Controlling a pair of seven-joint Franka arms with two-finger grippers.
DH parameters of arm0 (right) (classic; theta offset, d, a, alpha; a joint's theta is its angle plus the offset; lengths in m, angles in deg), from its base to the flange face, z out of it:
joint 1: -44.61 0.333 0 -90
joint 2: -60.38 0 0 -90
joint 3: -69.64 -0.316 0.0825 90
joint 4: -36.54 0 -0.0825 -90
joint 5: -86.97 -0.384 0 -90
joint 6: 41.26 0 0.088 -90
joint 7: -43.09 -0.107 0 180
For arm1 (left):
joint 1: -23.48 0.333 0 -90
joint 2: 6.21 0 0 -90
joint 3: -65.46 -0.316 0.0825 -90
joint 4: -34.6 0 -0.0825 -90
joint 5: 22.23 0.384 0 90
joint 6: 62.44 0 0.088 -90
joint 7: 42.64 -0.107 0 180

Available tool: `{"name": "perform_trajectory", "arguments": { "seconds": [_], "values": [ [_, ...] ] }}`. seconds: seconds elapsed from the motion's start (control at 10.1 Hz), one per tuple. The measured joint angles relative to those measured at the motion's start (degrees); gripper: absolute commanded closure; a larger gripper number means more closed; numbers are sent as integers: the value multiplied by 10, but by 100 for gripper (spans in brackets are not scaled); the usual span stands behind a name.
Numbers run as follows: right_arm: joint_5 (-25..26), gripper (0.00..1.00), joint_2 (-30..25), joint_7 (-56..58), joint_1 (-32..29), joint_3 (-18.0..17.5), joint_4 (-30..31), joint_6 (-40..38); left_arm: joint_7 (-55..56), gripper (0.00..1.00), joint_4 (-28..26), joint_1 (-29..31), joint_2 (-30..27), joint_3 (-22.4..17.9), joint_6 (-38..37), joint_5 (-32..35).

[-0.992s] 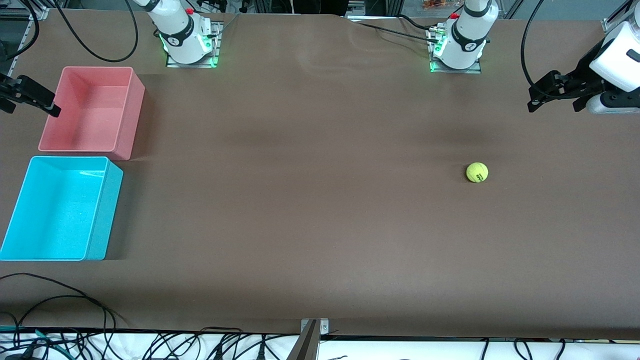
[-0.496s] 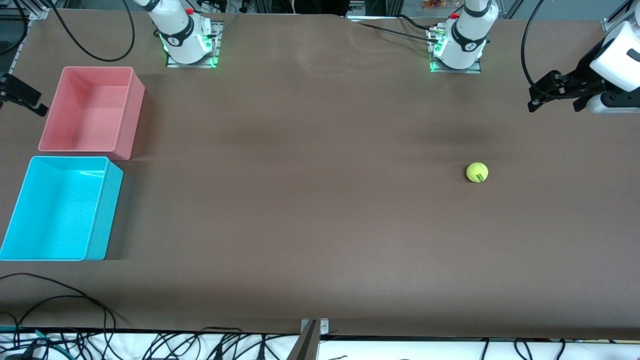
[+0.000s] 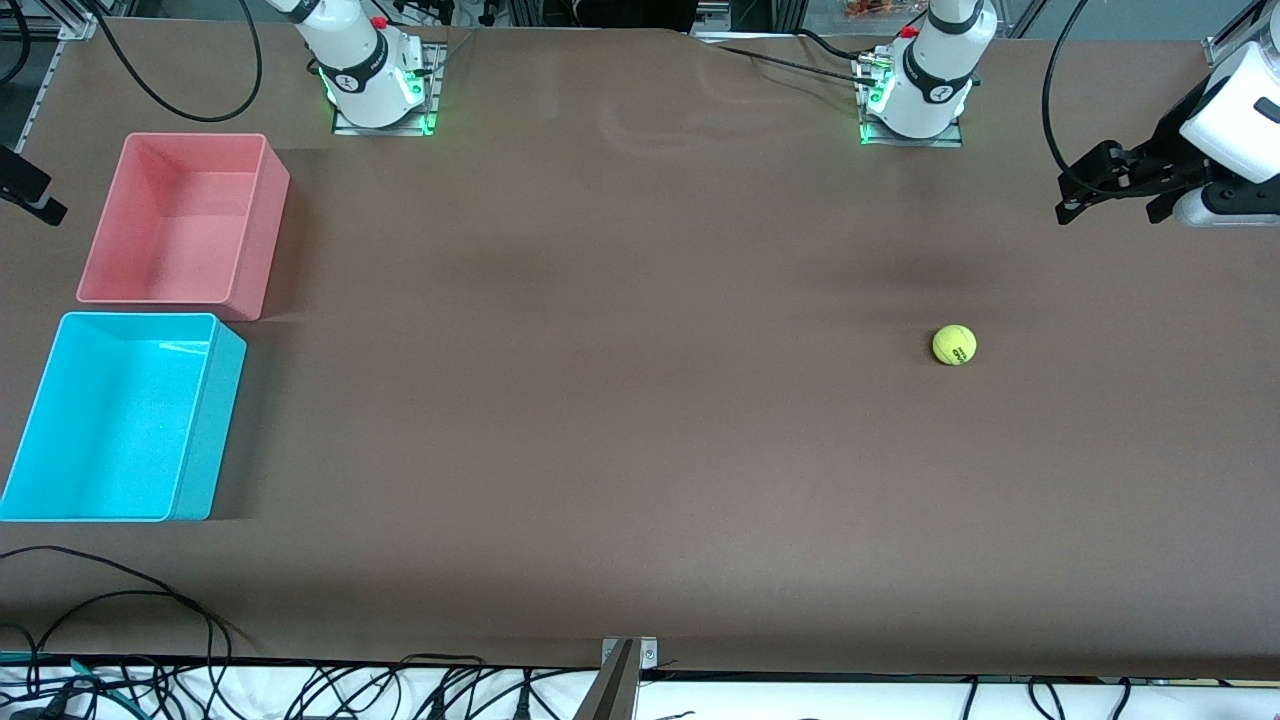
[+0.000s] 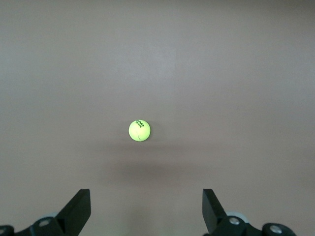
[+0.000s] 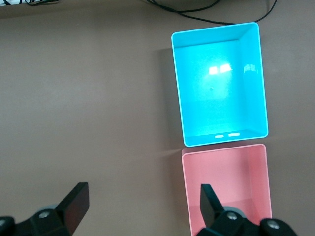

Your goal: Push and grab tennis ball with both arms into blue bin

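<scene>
Evidently the task had barely begun: nothing was held, and the tennis ball lay alone on the bare brown table, toward the left arm's end and well apart from both bins. The blue bin stood at the right arm's end, nearer the front camera than the pink bin just beside it, and both bins looked empty.

The left gripper hung in the air over the table's edge at its own arm's end, with its fingers spread wide and empty. In the left wrist view the ball sat on the table ahead of those two spread fingers.

The right gripper was almost out of the front view, at the table's edge beside the pink bin. Its own wrist view looked down on the blue bin and the pink bin, with its fingers likewise spread and empty.

By my judgement, the next move called for the left arm to come down beside the ball and push it along the table toward the right arm's end, since the ball lay a long way from the blue bin.
</scene>
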Motion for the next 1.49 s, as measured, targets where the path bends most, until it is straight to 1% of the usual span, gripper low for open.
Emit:
{"name": "perform_trajectory", "arguments": {
  "seconds": [0.69, 1.49],
  "values": [
    [0, 0, 0, 0, 0, 9, 0, -3, 0, 0, 0, 0, 0, 0, 0, 0],
    [0, 0, 0, 0, 0, 9, 0, -4, 0, 0, 0, 0, 0, 0, 0, 0]
  ]
}}
